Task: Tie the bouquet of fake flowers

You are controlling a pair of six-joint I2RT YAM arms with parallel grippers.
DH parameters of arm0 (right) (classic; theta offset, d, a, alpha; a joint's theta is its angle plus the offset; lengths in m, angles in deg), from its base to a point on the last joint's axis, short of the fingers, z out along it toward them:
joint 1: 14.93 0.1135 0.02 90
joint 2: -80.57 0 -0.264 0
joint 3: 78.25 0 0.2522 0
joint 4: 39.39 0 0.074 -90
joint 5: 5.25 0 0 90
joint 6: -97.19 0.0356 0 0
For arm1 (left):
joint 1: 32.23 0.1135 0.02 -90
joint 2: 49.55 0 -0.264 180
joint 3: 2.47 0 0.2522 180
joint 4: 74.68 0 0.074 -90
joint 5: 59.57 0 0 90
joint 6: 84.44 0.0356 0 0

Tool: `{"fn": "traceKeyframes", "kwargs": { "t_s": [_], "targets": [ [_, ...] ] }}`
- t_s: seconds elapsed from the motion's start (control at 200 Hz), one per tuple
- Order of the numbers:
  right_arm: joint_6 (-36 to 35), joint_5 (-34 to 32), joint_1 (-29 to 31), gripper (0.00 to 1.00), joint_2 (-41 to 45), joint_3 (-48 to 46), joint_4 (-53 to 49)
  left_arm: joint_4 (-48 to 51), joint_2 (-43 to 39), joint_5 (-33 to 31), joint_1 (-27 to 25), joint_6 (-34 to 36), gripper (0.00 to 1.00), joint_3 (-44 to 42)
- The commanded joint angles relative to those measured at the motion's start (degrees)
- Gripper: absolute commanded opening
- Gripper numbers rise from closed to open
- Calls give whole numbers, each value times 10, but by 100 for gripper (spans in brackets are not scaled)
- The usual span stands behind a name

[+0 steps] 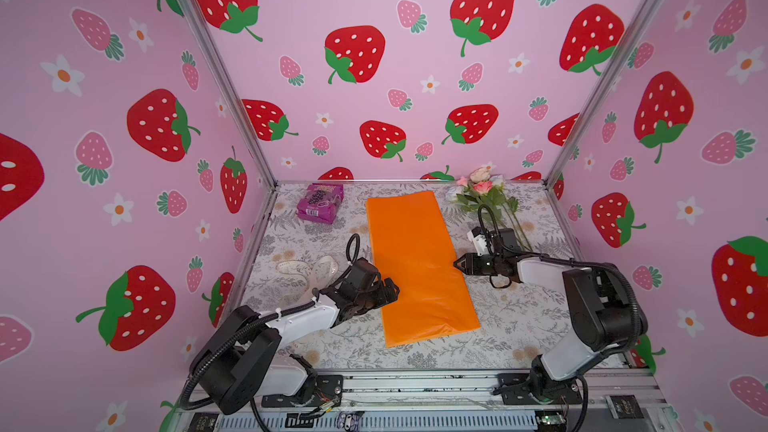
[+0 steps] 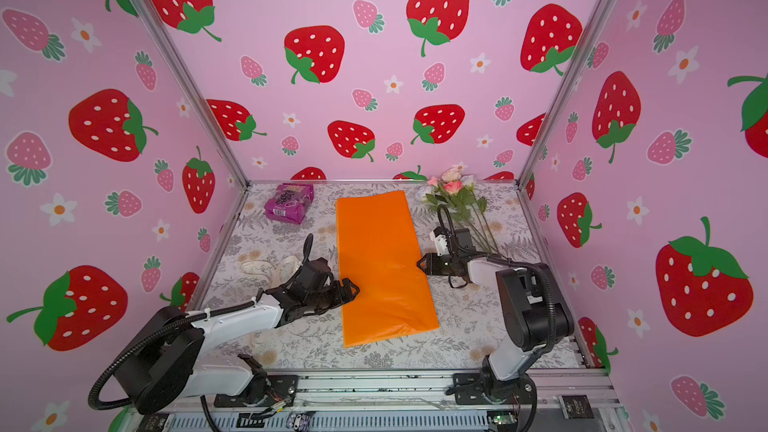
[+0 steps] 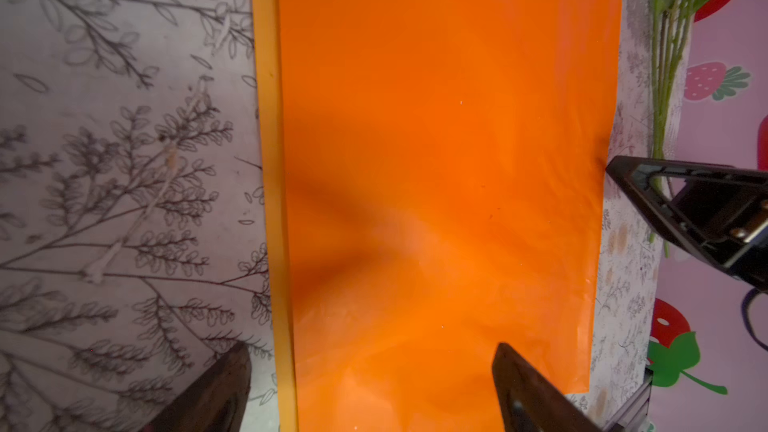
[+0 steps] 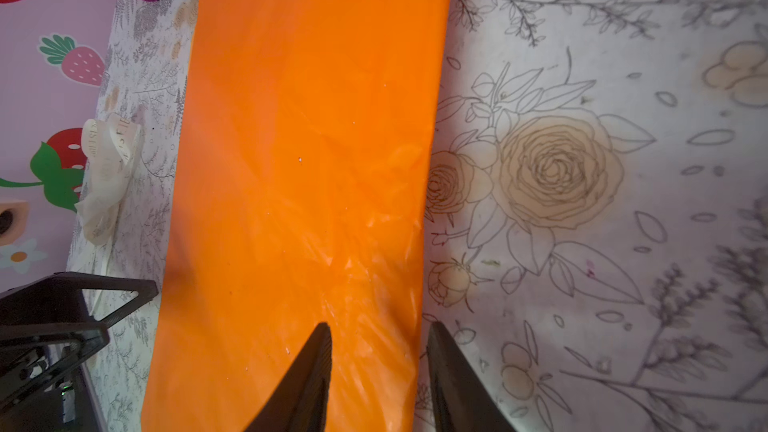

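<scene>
The orange wrapping paper lies flat down the middle of the table. The fake flowers lie apart from it at the back right, their green stems running toward the right arm. My left gripper is open wide and straddles the paper's left edge, one finger over the paper and one over the table. My right gripper is at the paper's right edge. Its jaws are narrowed but still apart, with the edge of the paper between them.
A purple snack packet sits at the back left. A cream printed ribbon lies loose on the floral table cover, left of the paper and behind the left arm. Strawberry-print walls enclose three sides.
</scene>
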Motion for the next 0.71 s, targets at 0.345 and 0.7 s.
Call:
{"fn": "traceKeyframes", "kwargs": {
  "t_s": [0.345,0.7],
  "targets": [
    [1,-5,2,36,-29,-14,16,-61,31,22,7,-2,79,7],
    [-5,16,2,34,-53,-14,16,-116,71,52,8,-19,79,-9]
  ]
}}
